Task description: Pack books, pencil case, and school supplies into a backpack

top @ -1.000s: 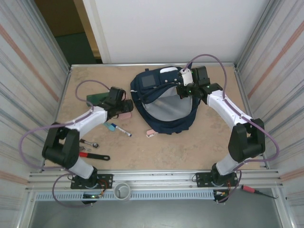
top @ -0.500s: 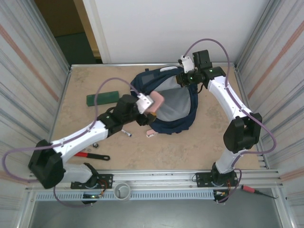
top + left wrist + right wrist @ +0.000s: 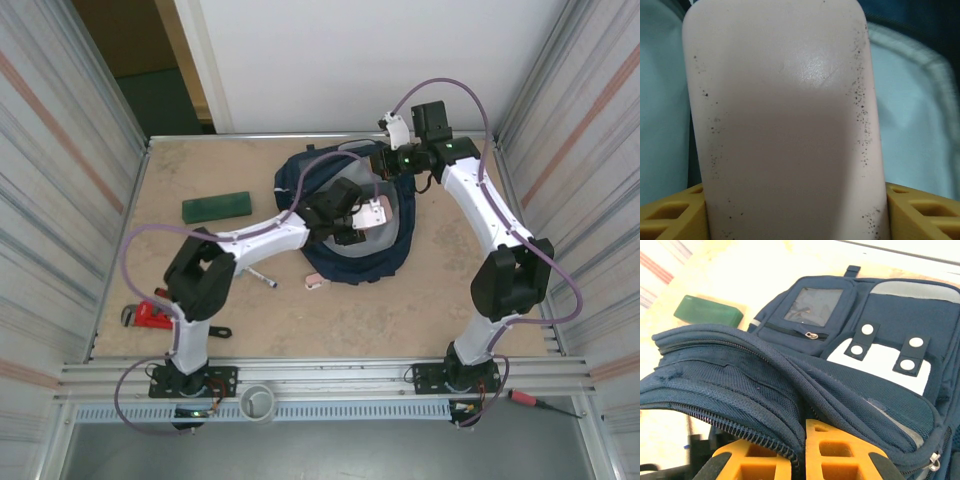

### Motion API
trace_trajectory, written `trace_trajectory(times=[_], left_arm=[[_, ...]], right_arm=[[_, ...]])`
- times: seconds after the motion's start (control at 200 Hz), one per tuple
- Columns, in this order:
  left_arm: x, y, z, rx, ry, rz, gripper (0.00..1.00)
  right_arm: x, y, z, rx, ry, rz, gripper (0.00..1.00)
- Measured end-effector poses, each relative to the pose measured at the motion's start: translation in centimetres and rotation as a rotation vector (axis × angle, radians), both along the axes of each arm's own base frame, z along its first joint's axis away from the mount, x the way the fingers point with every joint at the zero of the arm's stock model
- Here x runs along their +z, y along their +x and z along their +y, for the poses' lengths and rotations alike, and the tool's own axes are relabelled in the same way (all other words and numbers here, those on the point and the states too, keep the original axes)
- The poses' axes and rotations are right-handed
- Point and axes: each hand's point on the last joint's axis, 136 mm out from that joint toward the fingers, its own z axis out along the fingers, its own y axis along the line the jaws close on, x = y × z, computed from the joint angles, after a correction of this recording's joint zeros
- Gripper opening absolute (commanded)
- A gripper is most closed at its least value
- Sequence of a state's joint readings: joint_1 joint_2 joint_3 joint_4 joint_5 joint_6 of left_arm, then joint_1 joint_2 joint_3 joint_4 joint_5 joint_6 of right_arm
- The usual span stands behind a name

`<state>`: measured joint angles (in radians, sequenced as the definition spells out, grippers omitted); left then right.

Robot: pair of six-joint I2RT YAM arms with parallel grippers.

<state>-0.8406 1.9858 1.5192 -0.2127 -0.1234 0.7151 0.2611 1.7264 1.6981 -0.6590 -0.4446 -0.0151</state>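
pink speckled pencil case point(image 3: 785, 120) | left end effector point(image 3: 797, 216) grips it | right end effector point(image 3: 797, 460) pinches backpack point(image 3: 880, 315)

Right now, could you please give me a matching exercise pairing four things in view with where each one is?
1 pencil case
2 green block
3 backpack flap
4 red wrench

A pinched by the right gripper
B at the table's left near edge
C in the left gripper, over the backpack
D flat, directly left of the backpack

Pairs: 1-C, 2-D, 3-A, 4-B.
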Motion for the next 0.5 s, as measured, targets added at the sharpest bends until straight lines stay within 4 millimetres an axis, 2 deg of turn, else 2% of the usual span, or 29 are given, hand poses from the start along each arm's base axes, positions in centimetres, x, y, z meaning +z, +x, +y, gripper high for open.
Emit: trace_trajectory(times=[0.045, 0.15, 0.23, 0.356, 0.501], left_arm=[[-0.9, 1.0, -0.2, 0.013, 0.04, -0.042, 0.42], [-2.5, 3.3, 0.1, 0.054, 0.12, -0.143, 0.56], [-3.0, 5.1, 0.5, 0.102, 0.165, -0.23, 0.7], [-2.3, 7.0, 1.1, 0.176, 0.198, -0.346, 0.83], [-1.2, 7.2, 1.9, 0.236, 0.174, -0.377, 0.92]], right_arm=[[0.0, -0.1, 0.1, -0.001, 0.009, 0.006, 0.01], [0.1, -0.1, 0.2, 0.005, 0.019, 0.011, 0.0], [0.1, -0.1, 0.1, 0.004, 0.026, 0.015, 0.0], [0.3, 0.1, -0.1, 0.002, 0.034, 0.007, 0.0], [0.3, 0.4, -0.1, 0.006, 0.048, -0.004, 0.0]])
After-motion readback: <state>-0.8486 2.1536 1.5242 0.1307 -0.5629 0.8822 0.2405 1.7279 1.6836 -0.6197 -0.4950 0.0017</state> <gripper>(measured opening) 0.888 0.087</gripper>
